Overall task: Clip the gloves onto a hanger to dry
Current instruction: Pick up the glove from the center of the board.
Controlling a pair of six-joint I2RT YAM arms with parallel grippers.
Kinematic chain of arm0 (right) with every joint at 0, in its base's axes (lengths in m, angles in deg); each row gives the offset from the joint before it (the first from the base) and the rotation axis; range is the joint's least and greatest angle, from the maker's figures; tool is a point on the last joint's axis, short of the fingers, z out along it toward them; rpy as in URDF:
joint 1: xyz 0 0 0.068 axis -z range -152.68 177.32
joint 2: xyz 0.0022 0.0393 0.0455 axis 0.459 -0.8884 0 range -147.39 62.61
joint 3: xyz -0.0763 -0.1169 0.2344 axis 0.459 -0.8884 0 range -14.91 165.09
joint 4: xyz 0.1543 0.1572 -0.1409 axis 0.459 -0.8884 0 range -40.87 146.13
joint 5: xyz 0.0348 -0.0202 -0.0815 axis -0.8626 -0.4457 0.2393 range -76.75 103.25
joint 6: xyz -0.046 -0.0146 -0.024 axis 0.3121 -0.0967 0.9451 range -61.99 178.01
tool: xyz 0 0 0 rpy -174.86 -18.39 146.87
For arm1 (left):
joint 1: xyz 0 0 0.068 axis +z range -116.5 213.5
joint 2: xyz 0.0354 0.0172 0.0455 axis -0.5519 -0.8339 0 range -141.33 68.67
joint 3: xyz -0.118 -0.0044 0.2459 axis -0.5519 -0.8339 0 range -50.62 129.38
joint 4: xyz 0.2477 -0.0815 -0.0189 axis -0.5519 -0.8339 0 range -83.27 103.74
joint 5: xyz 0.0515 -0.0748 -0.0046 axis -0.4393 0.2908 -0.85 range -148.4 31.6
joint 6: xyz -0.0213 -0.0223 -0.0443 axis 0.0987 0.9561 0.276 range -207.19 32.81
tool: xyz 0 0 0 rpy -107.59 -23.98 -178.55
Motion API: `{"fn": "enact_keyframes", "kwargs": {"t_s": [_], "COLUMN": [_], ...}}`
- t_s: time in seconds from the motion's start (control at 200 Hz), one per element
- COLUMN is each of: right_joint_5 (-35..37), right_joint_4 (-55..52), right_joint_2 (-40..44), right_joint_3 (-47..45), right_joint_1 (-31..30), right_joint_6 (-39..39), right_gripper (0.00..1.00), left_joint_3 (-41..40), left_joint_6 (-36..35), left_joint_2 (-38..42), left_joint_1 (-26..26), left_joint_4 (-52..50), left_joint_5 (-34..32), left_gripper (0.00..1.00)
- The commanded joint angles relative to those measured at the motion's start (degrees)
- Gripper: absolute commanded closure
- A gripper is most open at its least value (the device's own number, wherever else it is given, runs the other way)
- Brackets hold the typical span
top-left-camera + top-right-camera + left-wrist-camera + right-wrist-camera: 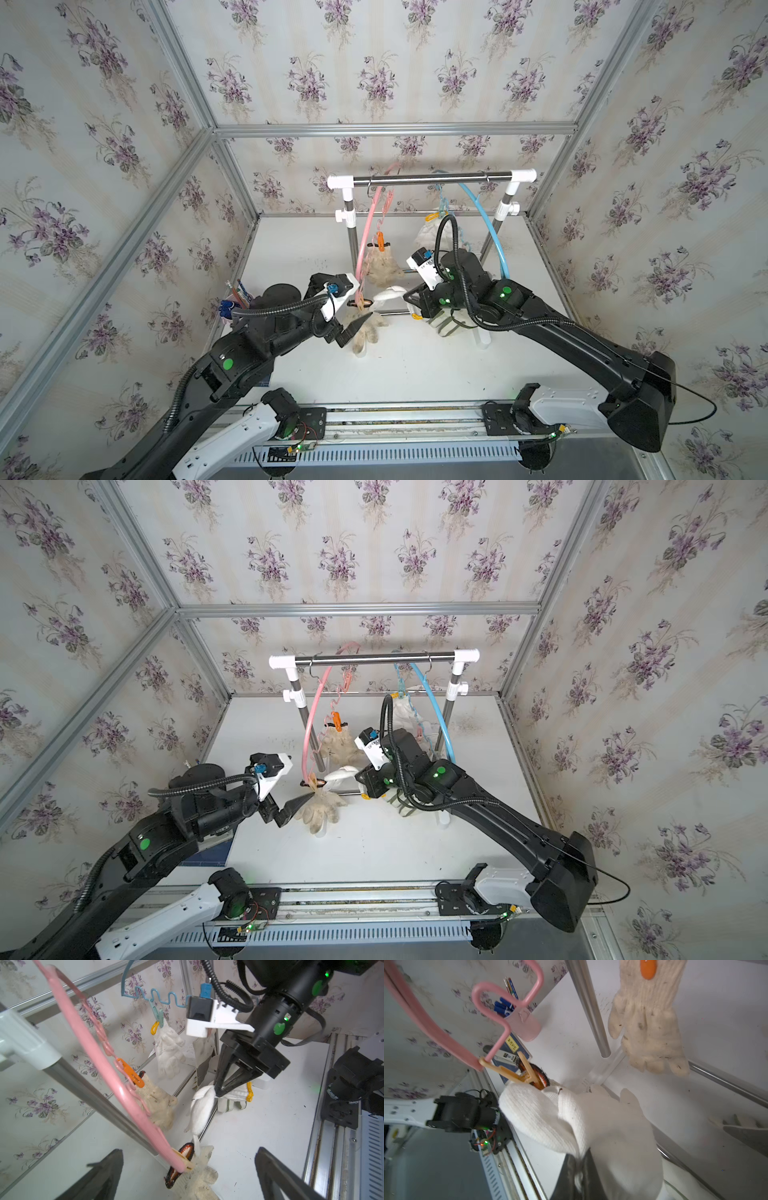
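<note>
From the pink hanger (365,232) hang two dirty-cream gloves. One glove (384,268) is under an orange clip, the other glove (199,1178) under a tan clip (517,1074) at the hanger's low end. My right gripper (217,1093) is shut on a clean white glove (571,1122), whose far end lies against that tan clip. My left gripper (189,1149) stands open, its fingers either side of the tan clip and touching nothing. Another white glove (169,1051) hangs from the blue hanger (490,224). Canvas gloves (446,326) lie on the table under my right arm.
The hangers hang on a steel rack bar (432,179) with white corner pieces; its legs and lower rails stand among the gloves. A pink cup of pens (527,1026) and a blue booklet (512,1051) sit at the table's left. The arms' base rail (399,419) runs along the front.
</note>
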Motion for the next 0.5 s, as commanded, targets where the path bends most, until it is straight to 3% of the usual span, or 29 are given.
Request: {"fn": "enact_keyframes", "kwargs": {"t_s": [0.0, 0.11, 0.215, 0.495], "right_joint_5": [-5.7, -2.7, 1.4, 5.3], "right_joint_4": [9.6, 11.4, 12.8, 19.8], "right_joint_2": [0.0, -1.2, -1.4, -0.8], "right_joint_3": [0.7, 3.3, 4.8, 3.6], "right_joint_1": [0.0, 0.1, 0.1, 0.1], "right_joint_6": [-16.8, -23.2, -26.2, -36.6], "right_gripper": [1.0, 1.0, 1.0, 1.0], "left_joint_3": [-2.6, -6.8, -12.3, -22.4], "left_joint_6": [-5.5, -8.3, -7.6, 2.1], "left_joint_2": [-1.5, -2.2, -0.5, -1.9], "left_joint_1": [-5.2, -10.4, -11.9, -15.6], "left_joint_4": [6.8, 12.9, 21.7, 40.7], "left_joint_5": [-7.7, -15.2, -16.0, -21.0], "left_gripper": [0.0, 0.0, 0.02, 0.18]}}
